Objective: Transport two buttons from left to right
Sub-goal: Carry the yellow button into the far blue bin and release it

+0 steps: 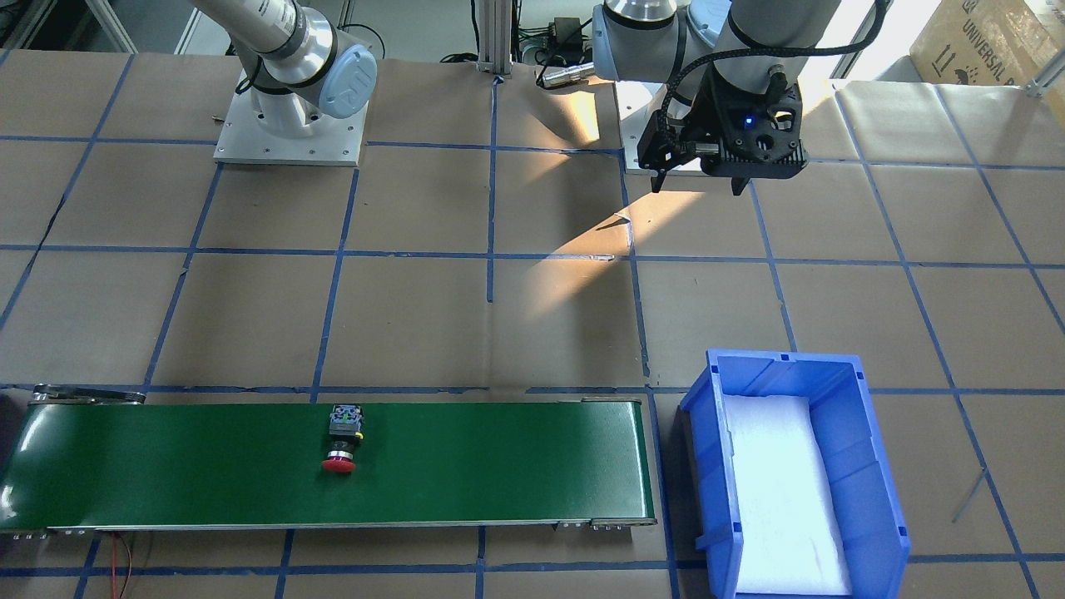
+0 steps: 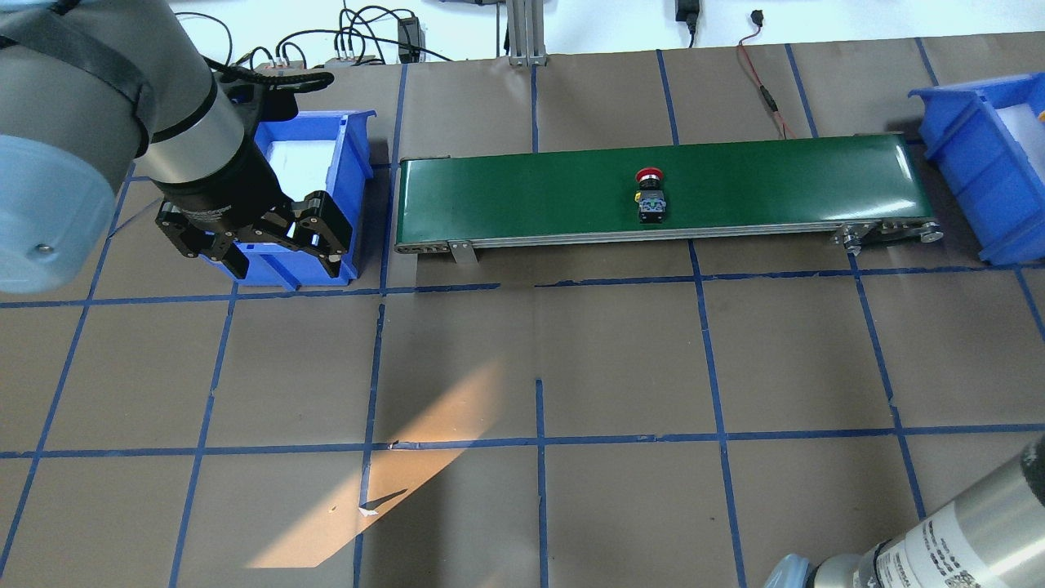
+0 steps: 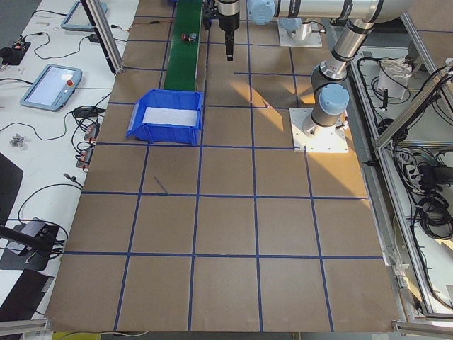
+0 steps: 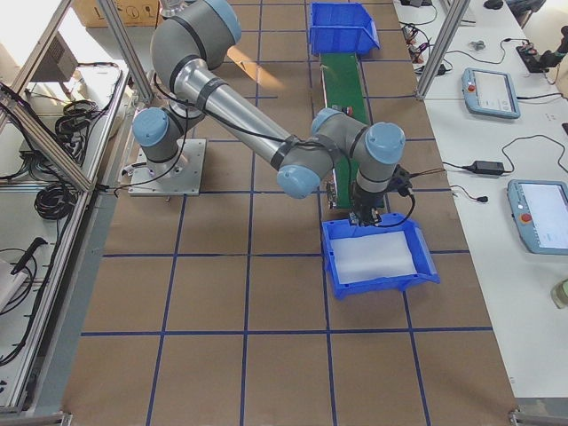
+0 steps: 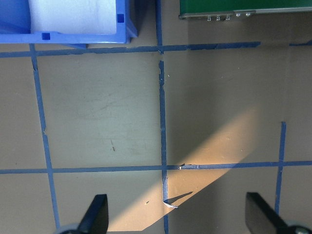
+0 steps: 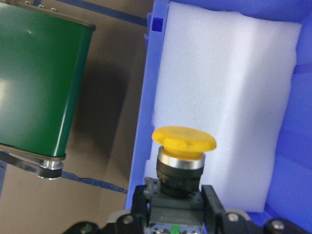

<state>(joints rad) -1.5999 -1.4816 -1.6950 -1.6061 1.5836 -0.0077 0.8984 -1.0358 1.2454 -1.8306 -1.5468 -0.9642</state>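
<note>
Above white foam, yellow button sits clamped inside right claw.

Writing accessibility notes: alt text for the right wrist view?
The right gripper holds a yellow button by its base, cap over the white foam lining a blue bin. A green conveyor belt ends at left.

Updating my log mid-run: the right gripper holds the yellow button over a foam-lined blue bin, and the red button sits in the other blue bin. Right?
Not quite. The red button lies on the green belt, not in the other blue bin, as the overhead exterior view shows. The rest stands: the right gripper holds the yellow button over a foam-lined blue bin.
</note>
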